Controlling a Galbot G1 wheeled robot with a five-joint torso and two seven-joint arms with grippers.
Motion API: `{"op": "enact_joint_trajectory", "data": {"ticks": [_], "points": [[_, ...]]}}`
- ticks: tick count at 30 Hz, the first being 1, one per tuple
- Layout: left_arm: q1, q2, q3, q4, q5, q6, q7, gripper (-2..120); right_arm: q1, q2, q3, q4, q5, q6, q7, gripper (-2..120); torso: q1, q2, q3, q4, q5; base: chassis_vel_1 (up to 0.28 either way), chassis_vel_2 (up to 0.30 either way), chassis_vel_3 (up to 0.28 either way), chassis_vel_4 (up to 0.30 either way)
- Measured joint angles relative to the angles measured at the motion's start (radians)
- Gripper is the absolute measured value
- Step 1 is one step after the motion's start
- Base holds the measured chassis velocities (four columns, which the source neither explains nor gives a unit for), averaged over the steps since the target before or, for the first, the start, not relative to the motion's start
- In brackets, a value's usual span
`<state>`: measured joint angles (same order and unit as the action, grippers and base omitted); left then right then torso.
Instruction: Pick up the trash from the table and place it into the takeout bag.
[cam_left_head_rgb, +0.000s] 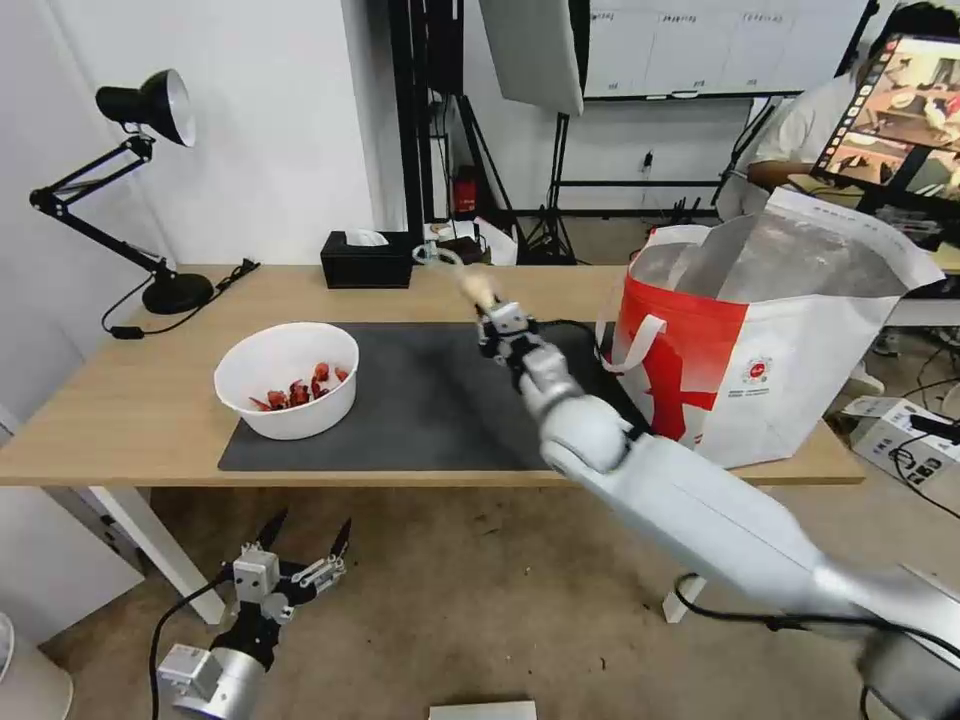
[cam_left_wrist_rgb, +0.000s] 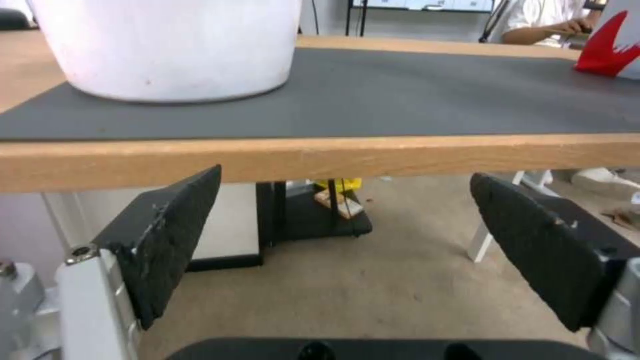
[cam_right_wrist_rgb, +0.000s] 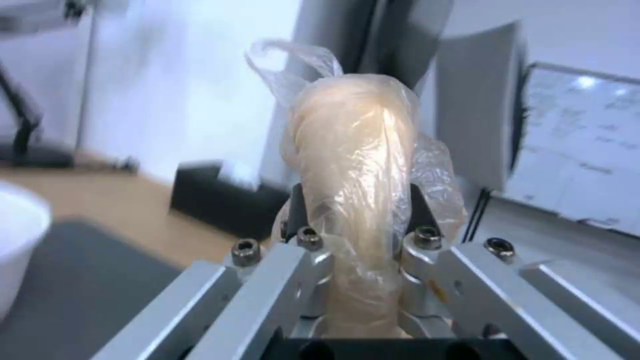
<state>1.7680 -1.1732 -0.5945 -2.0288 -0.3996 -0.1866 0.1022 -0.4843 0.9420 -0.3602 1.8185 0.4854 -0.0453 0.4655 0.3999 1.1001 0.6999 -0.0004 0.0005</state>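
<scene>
The left end effector (cam_left_head_rgb: 305, 545) is parked in front of the near table edge, fingers spread and empty; its wrist view looks at the near edge of the table (cam_left_wrist_rgb: 320, 157).

The bowl (cam_left_head_rgb: 288, 378) with red scraps sits on the left part of the dark mat (cam_left_head_rgb: 430, 400), not yet collected.

The right arm reaches out over the mat. The right end effector (cam_right_wrist_rgb: 353, 220) is clenched on the small knotted bag (cam_right_wrist_rgb: 353, 150) holding a beige lump, gripped low with most of it projecting beyond the fingertips. In the head view the knotted bag (cam_left_head_rgb: 470, 280) is held above the far part of the table, between the black tissue box (cam_left_head_rgb: 367, 260) and the takeout bag (cam_left_head_rgb: 760, 340).

The takeout bag stands upright at the right end of the table, mouth open, foil lining visible.

Procedure for the step in hand, judged from this position: carry the load rightward at a height that clears the takeout bag rim and strap handles. Centre it over the opening before releasing. Maintain grip pressure; the thin plastic is likely to slip.
</scene>
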Motion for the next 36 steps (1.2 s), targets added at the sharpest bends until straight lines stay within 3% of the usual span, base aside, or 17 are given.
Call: {"op": "enact_joint_trajectory", "data": {"ticks": [8, 15, 19, 29, 36], "points": [[0.0, 0.0, 0.009, -0.028, 0.003, 0.01, -0.002, 100, -0.133, -0.174, 0.234, 0.211, 0.058, 0.0, 0.014, 7, 0.0, 0.0, 0.0, 0.0002, -0.0003, 0.0, 0.0, 0.0, 0.0], [0.0, -0.016, 0.021, -0.034, 0.009, 0.016, -0.004, 100, -0.217, -0.294, 0.395, 0.317, 0.291, -0.024, 0.064, 7, 0.0, 0.0, 0.0, 0.0003, -0.0003, 0.0, 0.0, 0.0, 0.0], [0.001, -0.019, 0.028, -0.043, 0.012, 0.019, -0.004, 100, -0.25, -0.325, 0.458, 0.3, 0.375, -0.03, 0.084, 7, 0.0, 0.0, 0.0, 0.0003, -0.0003, 0.0, 0.0, 0.0, 0.0], [0.008, -0.03, 0.03, -0.051, 0.023, 0.019, -0.004, 100, -0.246, -0.329, 0.49, 0.27, 0.475, -0.087, 0.173, 7, 0.0, 0.0, 0.0, 0.0004, -0.0004, 0.0, 0.0, 0.0, 0.0], [0.008, -0.033, 0.021, -0.063, 0.02, 0.019, -0.004, 100, -0.267, -0.33, 0.505, 0.271, 0.472, -0.096, 0.176, 30, 0.0, 0.0, 0.0, 0.0004, -0.0004, 0.0, 0.0, 0.0, 0.0]]}}
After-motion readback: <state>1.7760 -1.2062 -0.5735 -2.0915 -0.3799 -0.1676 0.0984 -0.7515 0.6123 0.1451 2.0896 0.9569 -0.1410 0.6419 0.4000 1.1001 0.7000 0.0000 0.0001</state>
